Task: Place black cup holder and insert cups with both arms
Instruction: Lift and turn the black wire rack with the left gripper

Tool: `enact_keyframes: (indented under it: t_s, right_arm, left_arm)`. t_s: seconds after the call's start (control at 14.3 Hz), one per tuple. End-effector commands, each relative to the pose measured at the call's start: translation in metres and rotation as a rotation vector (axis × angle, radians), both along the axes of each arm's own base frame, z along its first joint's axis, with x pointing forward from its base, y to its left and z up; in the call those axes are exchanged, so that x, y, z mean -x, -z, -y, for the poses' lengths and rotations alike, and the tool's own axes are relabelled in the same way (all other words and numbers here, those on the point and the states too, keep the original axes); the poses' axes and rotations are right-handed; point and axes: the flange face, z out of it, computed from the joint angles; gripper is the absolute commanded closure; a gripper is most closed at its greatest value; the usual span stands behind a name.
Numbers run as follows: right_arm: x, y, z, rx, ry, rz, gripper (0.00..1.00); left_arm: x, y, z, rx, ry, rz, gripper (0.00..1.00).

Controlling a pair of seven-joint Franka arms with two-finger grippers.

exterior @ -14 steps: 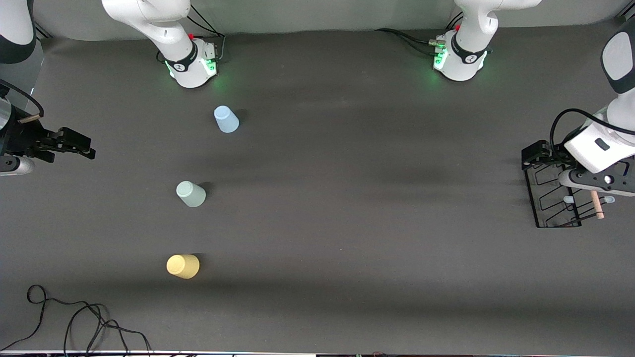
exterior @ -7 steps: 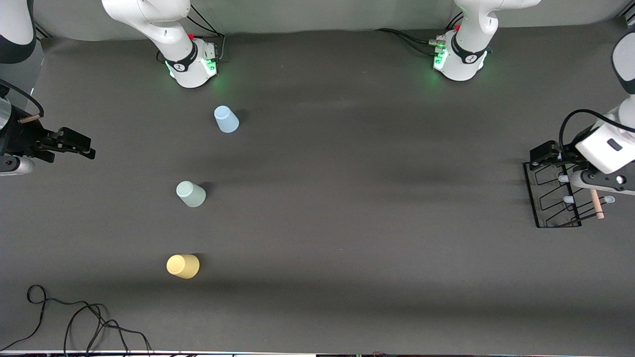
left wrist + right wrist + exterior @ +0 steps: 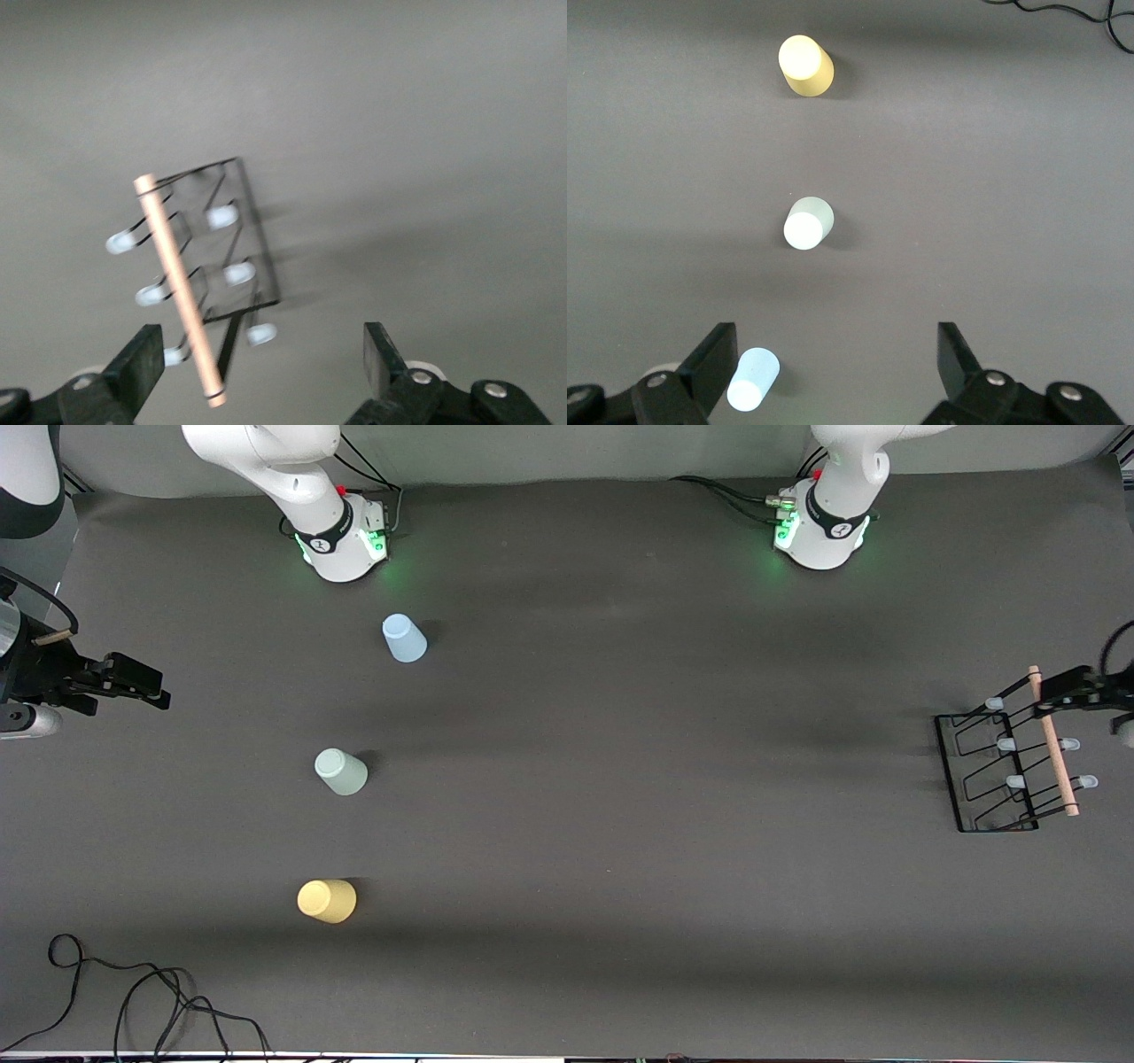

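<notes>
Honestly, left claw [image 3: 257,372] hangs wide open over the black cup holder [image 3: 1010,766]; I'd centre on the wooden rod handle [image 3: 180,288] before pinching. Right claw [image 3: 833,372] waits open.

I see a plain dark grey tabletop [image 3: 620,824]. The rack [image 3: 992,775] is black wire with a light wooden rod [image 3: 1052,740] and pale bluish-white peg tips [image 3: 221,217]. Of the 3 cups, 1 is light blue [image 3: 404,638], 1 pale mint green [image 3: 340,771], 1 pastel yellow [image 3: 327,901]. Both arms are white with dark grey bands; the left tool [image 3: 1076,688] and right tool [image 3: 133,682] are black. Green lights glow at both bases. A black cable [image 3: 133,1001] lies on the tabletop.
</notes>
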Motion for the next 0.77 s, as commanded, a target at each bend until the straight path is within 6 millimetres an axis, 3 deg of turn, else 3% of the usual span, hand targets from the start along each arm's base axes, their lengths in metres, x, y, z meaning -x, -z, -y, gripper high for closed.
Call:
enact_keyframes:
  t_s: [0.0,0.21,0.35,0.56,0.7]
  right_arm:
    - [-0.001,-0.004,0.0,0.003,-0.006,0.012,0.0]
    - [-0.001,-0.004,0.0,0.003,-0.006,0.012,0.0]
    - [-0.001,-0.004,0.0,0.003,-0.006,0.012,0.0]
    - [-0.001,-0.004,0.001,0.003,-0.004,0.012,0.0]
    - [-0.002,-0.002,0.001,0.003,-0.004,0.008,0.0]
  left_arm:
    - [0.003,0.022,-0.039,-0.012,0.022,-0.034,0.0]
    - [0.003,0.054,-0.067,-0.009,0.03,-0.028,0.0]
    - [0.013,0.086,-0.09,-0.011,0.044,-0.009,0.01]
    - [0.015,0.144,-0.093,-0.017,0.065,0.017,0.01]
    - [0.02,0.166,-0.1,-0.01,0.05,0.007,0.02]
